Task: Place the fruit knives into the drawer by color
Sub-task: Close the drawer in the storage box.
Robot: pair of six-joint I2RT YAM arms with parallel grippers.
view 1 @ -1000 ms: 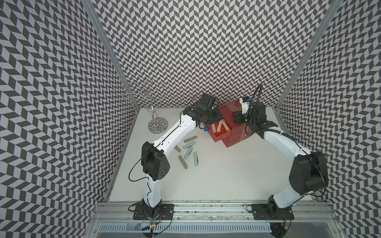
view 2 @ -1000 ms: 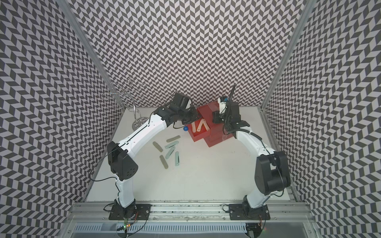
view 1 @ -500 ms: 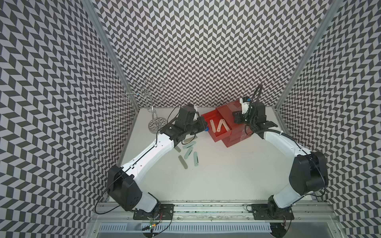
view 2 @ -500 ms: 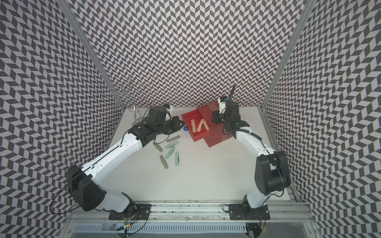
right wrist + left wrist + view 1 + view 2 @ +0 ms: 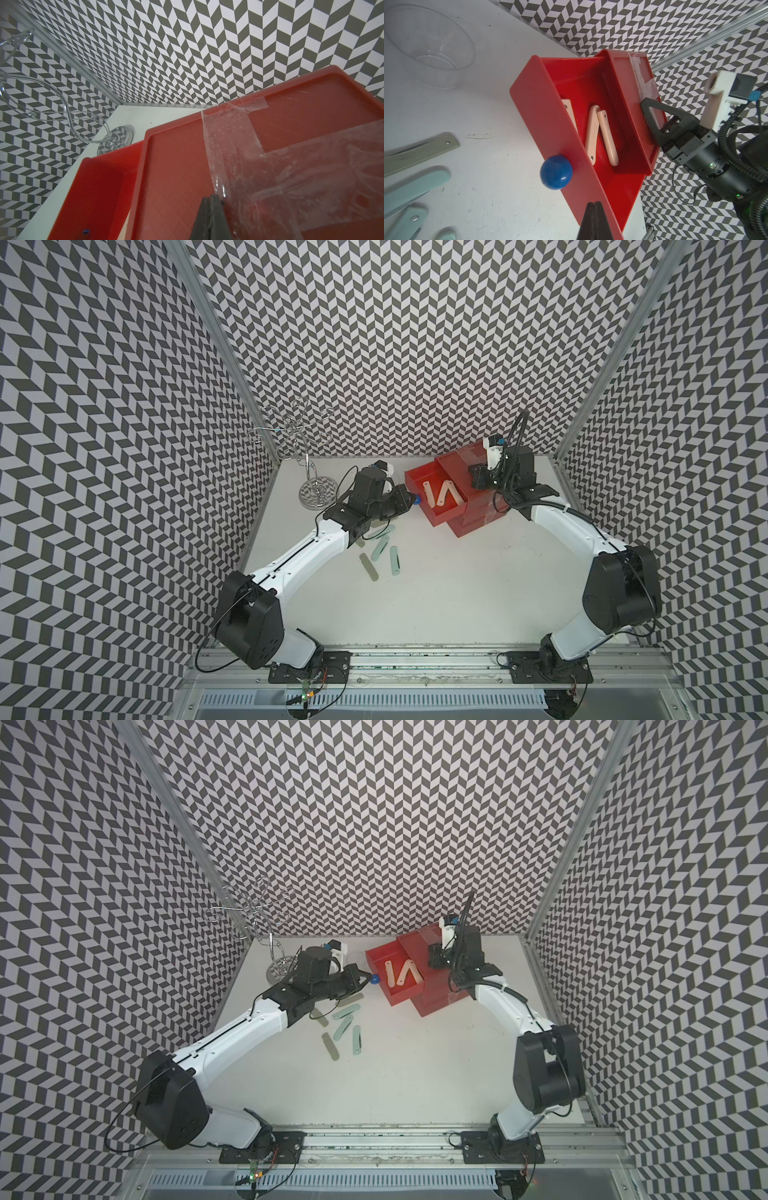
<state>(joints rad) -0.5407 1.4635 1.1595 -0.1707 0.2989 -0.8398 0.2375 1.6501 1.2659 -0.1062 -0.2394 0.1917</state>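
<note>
Left wrist view crops the left gripper [image 5: 594, 205] to two dark pointed tips pressed together with nothing between them, low beside the glossy blue ball knob [image 5: 556, 172]; whether they touch the front wall of the open top drawer [image 5: 542, 116] cannot be told. That wall hides most of one of the three smooth peach knives [image 5: 607, 137] lying inside, and the other two form a V. The drawer box [image 5: 176, 176] is red opaque plastic, its flat top crossed by wrinkled clear tape [image 5: 228, 135]; the right gripper [image 5: 211, 200] is closed and empty over that tape, contact unclear. On the white table [image 5: 436, 593] the left arm covers part of the loose pile near the box: mint knives [image 5: 380, 547] and an olive knife [image 5: 369, 567], flat oblongs with rounded ends. A clear cup [image 5: 431, 41] is cut off at the frame edge, and the thin chrome loops of a wire stand [image 5: 309, 448] blur into the chevron wall
</note>
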